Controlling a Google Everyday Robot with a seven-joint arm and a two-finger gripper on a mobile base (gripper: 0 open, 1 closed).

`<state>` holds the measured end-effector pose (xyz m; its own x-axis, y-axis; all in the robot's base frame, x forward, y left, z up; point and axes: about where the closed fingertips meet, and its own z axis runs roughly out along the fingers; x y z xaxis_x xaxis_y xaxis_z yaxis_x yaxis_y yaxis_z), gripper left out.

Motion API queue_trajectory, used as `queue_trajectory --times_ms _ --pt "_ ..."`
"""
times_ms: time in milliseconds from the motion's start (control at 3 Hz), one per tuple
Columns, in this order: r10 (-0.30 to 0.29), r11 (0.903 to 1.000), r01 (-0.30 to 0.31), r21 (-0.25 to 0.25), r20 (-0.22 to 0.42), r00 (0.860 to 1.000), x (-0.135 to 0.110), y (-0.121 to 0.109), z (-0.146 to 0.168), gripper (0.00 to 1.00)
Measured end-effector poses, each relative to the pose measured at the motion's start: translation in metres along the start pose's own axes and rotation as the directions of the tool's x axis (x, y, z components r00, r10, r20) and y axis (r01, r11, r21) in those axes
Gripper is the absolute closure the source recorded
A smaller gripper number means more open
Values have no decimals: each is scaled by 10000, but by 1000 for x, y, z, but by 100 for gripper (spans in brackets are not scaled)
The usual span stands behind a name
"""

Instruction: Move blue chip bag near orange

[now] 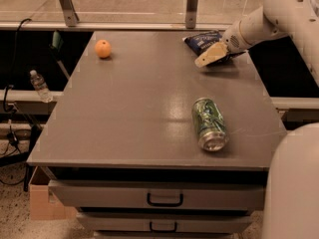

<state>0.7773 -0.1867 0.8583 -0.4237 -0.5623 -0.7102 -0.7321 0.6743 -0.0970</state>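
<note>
The blue chip bag [203, 38] lies crinkled at the far right of the grey table [139, 98]. My gripper [211, 56] comes in from the right on a white arm and sits low over the bag's near right part, covering some of it. The orange [102, 49] rests at the far left of the table, well apart from the bag and the gripper.
A green metal can [209, 123] lies on its side at the near right of the table. A water bottle [40, 85] stands off the table's left edge. Drawers [164, 199] sit below the front edge. My white body [294, 188] fills the lower right.
</note>
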Motion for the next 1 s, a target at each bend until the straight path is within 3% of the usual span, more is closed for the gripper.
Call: queue_trajectory --times_ms 333,667,1000 --pt "190 9998 -191 -97 -55 9998 5 1 -3 42" --pt "-7 9999 9 -163 104 9999 3 9 -22 65" --pt "-589 9972 617 -411 661 9961 -15 31 -56 87"
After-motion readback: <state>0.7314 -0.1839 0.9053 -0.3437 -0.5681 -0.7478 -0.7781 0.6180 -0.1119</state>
